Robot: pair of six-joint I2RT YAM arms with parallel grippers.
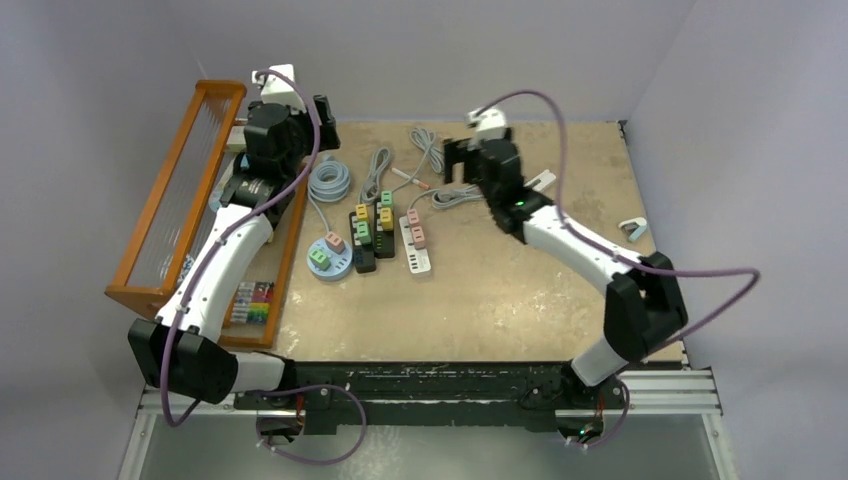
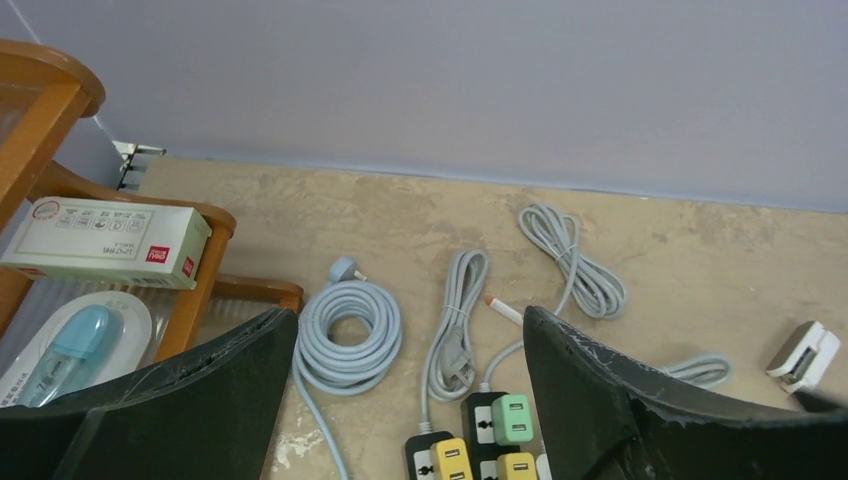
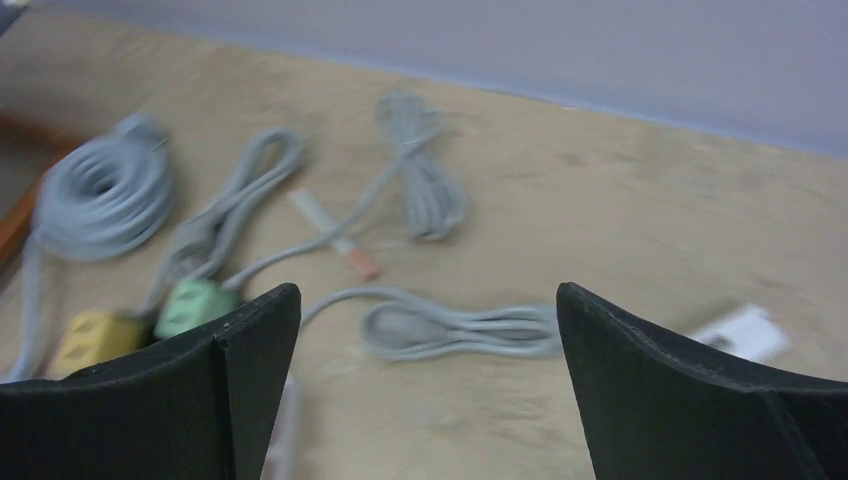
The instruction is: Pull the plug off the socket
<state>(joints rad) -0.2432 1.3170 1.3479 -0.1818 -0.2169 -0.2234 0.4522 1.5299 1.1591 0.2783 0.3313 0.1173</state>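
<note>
From the top view, my left gripper (image 1: 322,112) was up at the far left corner of the table (image 1: 520,300), next to the wooden rack (image 1: 150,215), and its jaws stood apart with nothing between them. My right gripper (image 1: 455,160) was above the far middle of the table, also wide apart and holding nothing. Between my two arms lay the black power strips (image 1: 373,240), a round blue socket (image 1: 330,262) on their left and a white power strip (image 1: 415,250) on their right. The green plug (image 1: 386,198) was sitting in the far end of the right black strip, with a yellow plug (image 1: 362,212) in the strip beside it. Neither gripper was touching any plug.

From my left wrist, both fingers (image 2: 200,400) were spread, and the left gripper (image 2: 410,320) looked forward across the table. The green plug (image 2: 511,418) and the yellow plug (image 2: 450,460) were low in the picture, in the black power strips (image 2: 478,412), well apart from my fingers. A coiled grey cable (image 2: 348,325) lay just beside the wooden rack (image 2: 205,290), and a white box (image 2: 105,242) rested on the rack.

From my right wrist the picture was blurred. The right gripper (image 3: 428,290) was wide apart and empty. The green plug (image 3: 195,305) and the yellow plug (image 3: 90,335) were at the lower left, near my left finger, but I could not tell if they touched it
</note>
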